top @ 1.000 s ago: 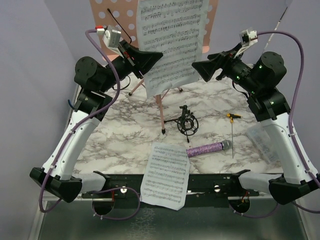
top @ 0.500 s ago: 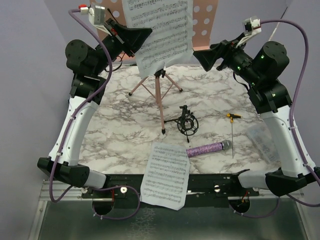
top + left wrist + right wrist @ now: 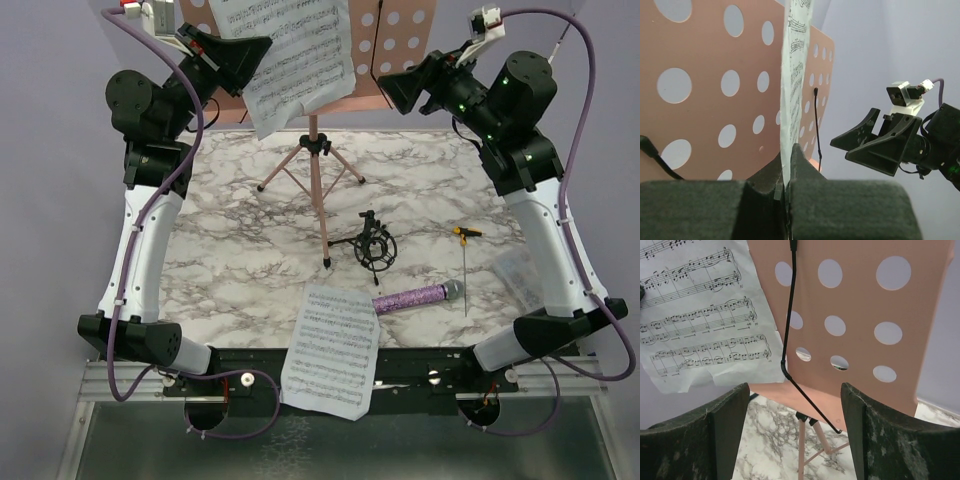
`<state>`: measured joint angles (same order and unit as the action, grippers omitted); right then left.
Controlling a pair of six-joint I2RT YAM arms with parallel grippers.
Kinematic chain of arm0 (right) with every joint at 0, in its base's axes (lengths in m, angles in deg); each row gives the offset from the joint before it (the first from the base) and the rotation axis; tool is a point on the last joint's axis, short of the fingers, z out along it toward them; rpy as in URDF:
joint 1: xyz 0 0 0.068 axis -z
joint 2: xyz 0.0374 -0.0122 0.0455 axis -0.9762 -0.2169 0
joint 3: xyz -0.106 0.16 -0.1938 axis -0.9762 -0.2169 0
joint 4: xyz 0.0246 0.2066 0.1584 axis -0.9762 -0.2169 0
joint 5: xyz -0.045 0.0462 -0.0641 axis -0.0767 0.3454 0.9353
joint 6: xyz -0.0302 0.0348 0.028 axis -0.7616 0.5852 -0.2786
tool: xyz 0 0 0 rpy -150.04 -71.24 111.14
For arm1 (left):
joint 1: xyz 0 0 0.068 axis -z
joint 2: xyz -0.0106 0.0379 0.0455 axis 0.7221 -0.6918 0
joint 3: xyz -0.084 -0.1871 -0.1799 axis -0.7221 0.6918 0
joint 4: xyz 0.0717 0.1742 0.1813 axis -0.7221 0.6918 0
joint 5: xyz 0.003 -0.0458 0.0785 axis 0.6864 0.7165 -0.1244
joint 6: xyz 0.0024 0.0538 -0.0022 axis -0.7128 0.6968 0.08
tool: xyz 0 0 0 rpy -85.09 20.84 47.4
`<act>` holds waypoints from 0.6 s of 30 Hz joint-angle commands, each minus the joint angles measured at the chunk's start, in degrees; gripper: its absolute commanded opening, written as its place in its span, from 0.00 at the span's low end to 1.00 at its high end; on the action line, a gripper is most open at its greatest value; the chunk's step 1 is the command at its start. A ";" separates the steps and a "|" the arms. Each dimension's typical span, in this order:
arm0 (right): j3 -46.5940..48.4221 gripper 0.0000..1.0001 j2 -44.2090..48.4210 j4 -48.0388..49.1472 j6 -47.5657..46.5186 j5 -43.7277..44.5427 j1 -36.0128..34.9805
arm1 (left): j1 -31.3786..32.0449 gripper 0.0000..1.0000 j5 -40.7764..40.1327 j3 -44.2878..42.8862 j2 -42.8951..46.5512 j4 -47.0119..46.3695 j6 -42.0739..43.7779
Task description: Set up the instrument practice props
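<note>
Two pages: held page [image 3: 290, 60] pinched in left jaws, loose page [image 3: 332, 348] at tabletop [image 3: 250, 230] near edge. One stand [image 3: 860, 300]; right jaws wide.

Bright even light, soft shadows, sharp focus, no glare

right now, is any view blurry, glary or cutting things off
Top external: even light, sharp throughout, but the pink music stand is cropped at the top edge. Left wrist: the left pincer is dark and soft up close, the sheet-music page edge-on. Right wrist: notes crisp, no glare.
</note>
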<state>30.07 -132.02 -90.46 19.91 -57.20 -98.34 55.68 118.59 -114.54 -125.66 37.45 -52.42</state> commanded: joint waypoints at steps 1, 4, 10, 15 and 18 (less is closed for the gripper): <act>4.21 0.75 -2.40 -1.99 -0.37 -1.42 0.38 | -1.18 0.00 0.98 -1.15 0.61 -2.23 -0.91; 5.10 0.67 -3.47 -1.44 -0.10 -1.63 0.37 | -1.35 0.00 1.21 -1.86 0.30 -2.61 -0.90; 7.39 0.56 -6.20 -0.49 1.37 -3.02 0.37 | -1.30 0.00 1.50 -1.40 -0.33 -6.48 -2.95; 8.76 0.52 -8.01 0.63 2.62 -5.52 0.36 | -1.34 0.00 1.73 -0.24 -0.22 -9.23 -3.07; 9.56 0.50 -8.67 0.86 3.18 -6.19 0.35 | -1.31 0.00 1.63 0.54 0.15 -9.72 -1.49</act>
<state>37.19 -139.51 -90.48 21.66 -60.54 -98.34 54.80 118.83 -114.45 -125.74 30.96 -54.65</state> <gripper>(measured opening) 0.513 0.002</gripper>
